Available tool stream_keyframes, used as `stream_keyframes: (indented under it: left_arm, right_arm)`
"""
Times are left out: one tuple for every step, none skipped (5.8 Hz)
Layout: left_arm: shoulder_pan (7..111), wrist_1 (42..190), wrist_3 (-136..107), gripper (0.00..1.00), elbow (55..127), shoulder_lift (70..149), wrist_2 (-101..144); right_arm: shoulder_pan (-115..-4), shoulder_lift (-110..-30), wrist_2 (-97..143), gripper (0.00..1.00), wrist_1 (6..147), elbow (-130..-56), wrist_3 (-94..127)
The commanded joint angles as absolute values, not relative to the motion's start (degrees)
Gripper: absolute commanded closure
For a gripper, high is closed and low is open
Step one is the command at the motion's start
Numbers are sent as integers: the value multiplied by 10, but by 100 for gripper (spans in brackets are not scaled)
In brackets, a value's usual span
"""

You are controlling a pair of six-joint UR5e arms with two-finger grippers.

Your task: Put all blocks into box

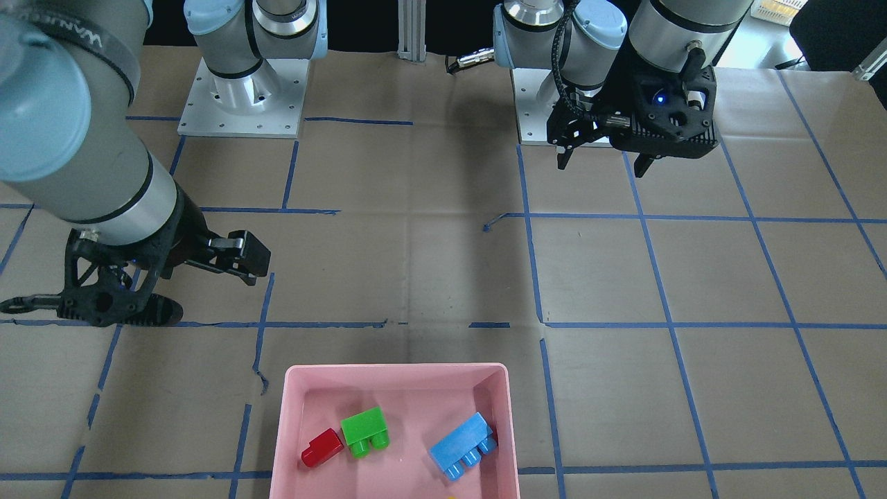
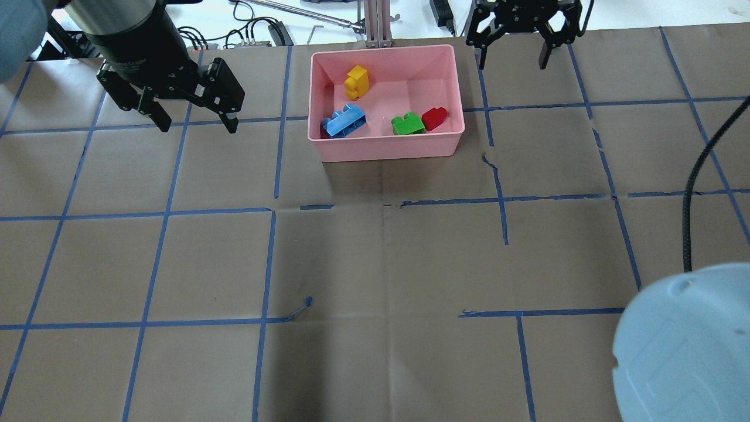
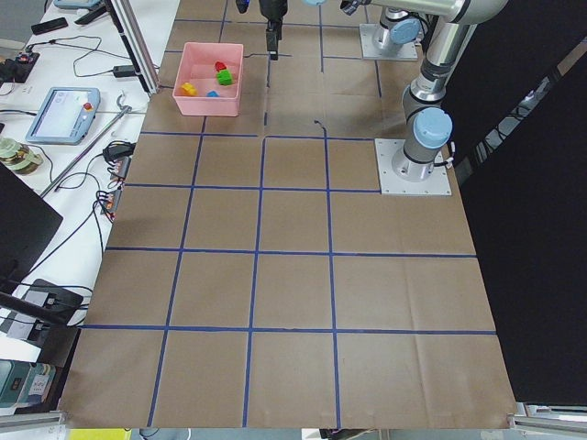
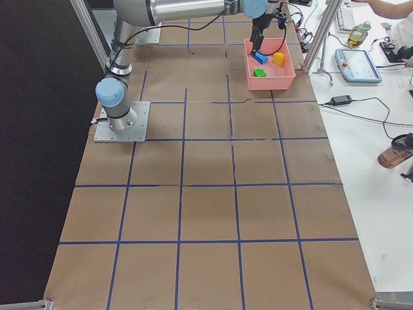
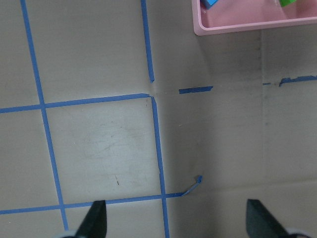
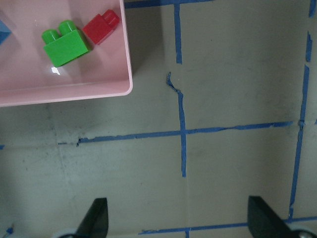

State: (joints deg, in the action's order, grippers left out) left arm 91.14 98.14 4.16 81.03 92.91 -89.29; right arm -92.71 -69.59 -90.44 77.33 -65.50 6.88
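Observation:
The pink box (image 2: 387, 149) stands at the table's far edge. All four blocks lie inside it: yellow (image 2: 356, 81), light blue (image 2: 345, 122), green (image 2: 407, 124) and red (image 2: 434, 118). The front view shows the box (image 1: 395, 369) with red (image 1: 321, 448), green (image 1: 364, 430) and blue (image 1: 463, 445). My left gripper (image 2: 197, 124) hangs open and empty, high up and left of the box. My right gripper (image 2: 512, 61) is open and empty, right of the box. The right wrist view (image 6: 177, 220) shows the green (image 6: 64, 43) and red (image 6: 101, 26) blocks in the box's corner.
Blue tape lines grid the brown paper table. An aluminium post (image 2: 375, 23) and cables stand just behind the box. Both arm bases (image 1: 242, 97) sit at the robot's side. A teach pendant (image 3: 60, 110) lies on the side bench.

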Motion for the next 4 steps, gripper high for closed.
stream_keyframes:
  left_arm:
    - [911, 981, 42, 1, 810, 929, -893]
    - [911, 981, 43, 1, 810, 929, -893]
    - [911, 981, 43, 1, 810, 928, -893]
    - [911, 980, 43, 1, 810, 929, -893]
  right_arm:
    - [-925, -782, -909, 1, 802, -771, 69]
    - [-925, -812, -910, 0, 860, -819, 68]
    - [-925, -812, -910, 0, 860, -816, 70]
    - [-925, -812, -910, 0, 860, -815, 70]
